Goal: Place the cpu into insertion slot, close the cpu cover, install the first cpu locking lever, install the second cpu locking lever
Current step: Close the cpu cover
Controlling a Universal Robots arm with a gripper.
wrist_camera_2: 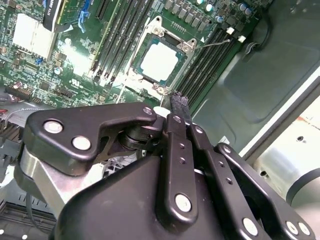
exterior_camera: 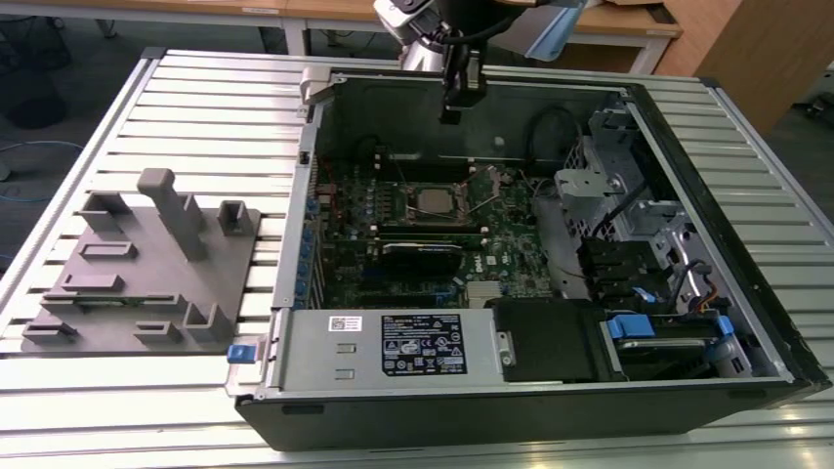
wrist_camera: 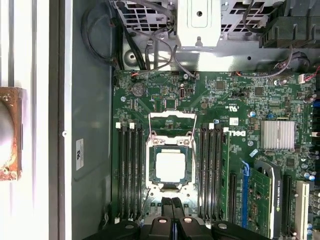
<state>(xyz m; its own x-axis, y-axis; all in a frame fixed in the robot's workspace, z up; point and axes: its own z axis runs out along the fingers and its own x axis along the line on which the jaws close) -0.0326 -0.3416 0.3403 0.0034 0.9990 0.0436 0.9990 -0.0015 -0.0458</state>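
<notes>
This is a robotics lab or test workshop, not a home. The desk (exterior_camera: 195, 98) is a bench of ribbed aluminium slats. On it an opened computer tower (exterior_camera: 521, 415) lies on its side, its green circuit board (exterior_camera: 509, 234) bare. Towards the desk's edge on the exterior view's left sits a grey moulded fixture block (exterior_camera: 144, 283). A robot arm (exterior_camera: 424, 29) hangs over the far edge, with plain wooden office tables (exterior_camera: 626, 21) behind it.
</notes>
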